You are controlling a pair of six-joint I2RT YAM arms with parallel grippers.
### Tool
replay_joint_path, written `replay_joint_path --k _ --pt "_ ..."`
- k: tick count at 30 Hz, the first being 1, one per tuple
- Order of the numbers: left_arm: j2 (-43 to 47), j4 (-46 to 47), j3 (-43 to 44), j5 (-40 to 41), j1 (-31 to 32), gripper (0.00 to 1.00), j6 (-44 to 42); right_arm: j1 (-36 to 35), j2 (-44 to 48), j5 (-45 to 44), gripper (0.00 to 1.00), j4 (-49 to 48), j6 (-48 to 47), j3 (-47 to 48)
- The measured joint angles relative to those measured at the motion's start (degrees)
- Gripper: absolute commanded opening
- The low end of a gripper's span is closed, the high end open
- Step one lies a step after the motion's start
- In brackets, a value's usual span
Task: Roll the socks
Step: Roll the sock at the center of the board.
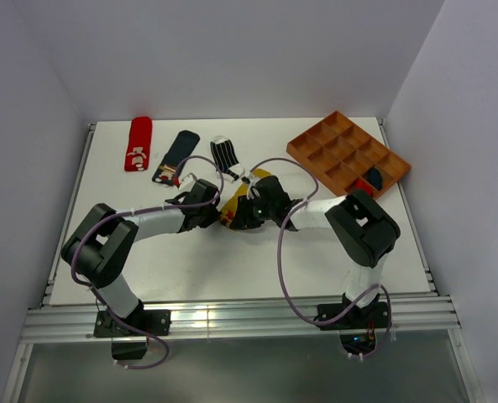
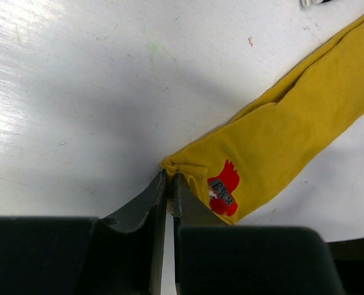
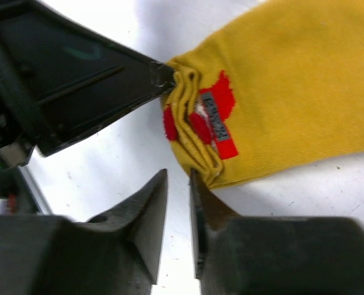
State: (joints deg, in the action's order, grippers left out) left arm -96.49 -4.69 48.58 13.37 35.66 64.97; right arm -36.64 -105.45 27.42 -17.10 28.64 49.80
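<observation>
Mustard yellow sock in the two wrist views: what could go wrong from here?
1. The left claw pinches only the very corner of the mustard yellow fabric sock; a pull could slip it free.
2. The right claw stands slightly open beside the bunched edge, not around it; if it closes there, it may catch only one layer, or nothing.
3. Both claws sit very near each other, so they might collide while rolling.

The left arm and right arm are hiding most of the mustard sock from above; both wrist views are cropping its far end.
</observation>
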Motion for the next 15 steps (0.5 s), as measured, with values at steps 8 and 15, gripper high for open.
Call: replay_joint_path --k 8,15 --pt "-0.4 -1.3 1.1 0.1 0.1 0.11 -1.1 -4.2 6.6 -7.8 0.38 2.6 -10.5 -0.5" --pt "-0.9 -2.8 2.3 0.2 0.1 0.11 -1.9 -8.9 7.6 -13.2 0.38 3.0 -17.5 -0.5"
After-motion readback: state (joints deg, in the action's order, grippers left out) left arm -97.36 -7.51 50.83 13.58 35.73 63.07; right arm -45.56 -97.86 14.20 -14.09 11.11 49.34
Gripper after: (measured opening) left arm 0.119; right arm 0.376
